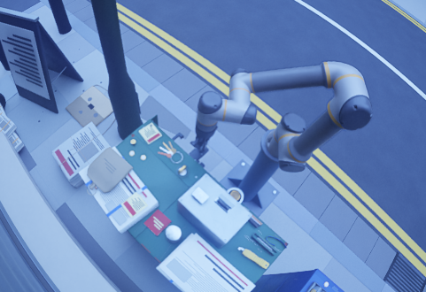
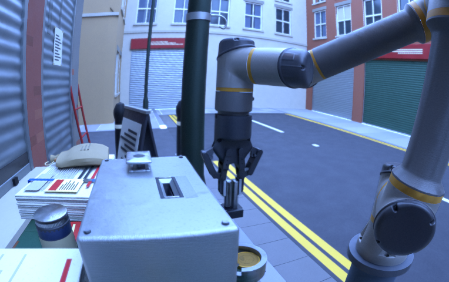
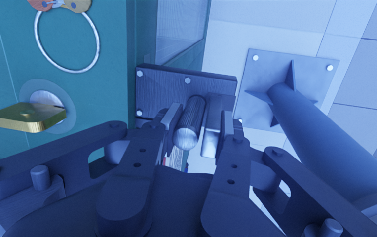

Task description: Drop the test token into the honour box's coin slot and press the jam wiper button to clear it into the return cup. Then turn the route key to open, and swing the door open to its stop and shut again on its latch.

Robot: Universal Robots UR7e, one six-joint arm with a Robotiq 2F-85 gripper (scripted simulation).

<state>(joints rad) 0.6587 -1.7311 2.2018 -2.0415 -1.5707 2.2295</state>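
The door handle point(image 3: 188, 117), a ribbed metal bar on a dark bolted plate point(image 3: 167, 85) at the green tabletop's edge, stands between my fingers. My gripper point(image 3: 195, 129) point(image 2: 231, 194) point(image 1: 199, 150) is closed on the handle, a finger pad on each side of it. The brass route key point(image 3: 27, 117) point(image 1: 182, 169) sits in its round lock on the tabletop to the left. The grey honour box point(image 2: 157, 213) point(image 1: 213, 211) with its coin slot point(image 2: 168, 187) and button point(image 2: 138, 159) is nearer the second side camera. The return cup point(image 2: 250, 260) point(image 1: 235, 194) beside the box holds a gold token.
A dark lamp post point(image 2: 194, 87) rises behind the box. My arm's base column point(image 3: 325, 141) point(image 1: 257, 170) stands on a bolted plate just right of the handle. A key ring point(image 3: 67, 44) lies on the tabletop near the lock. Papers point(image 1: 125, 199) and tools point(image 1: 262, 247) lie around the box.
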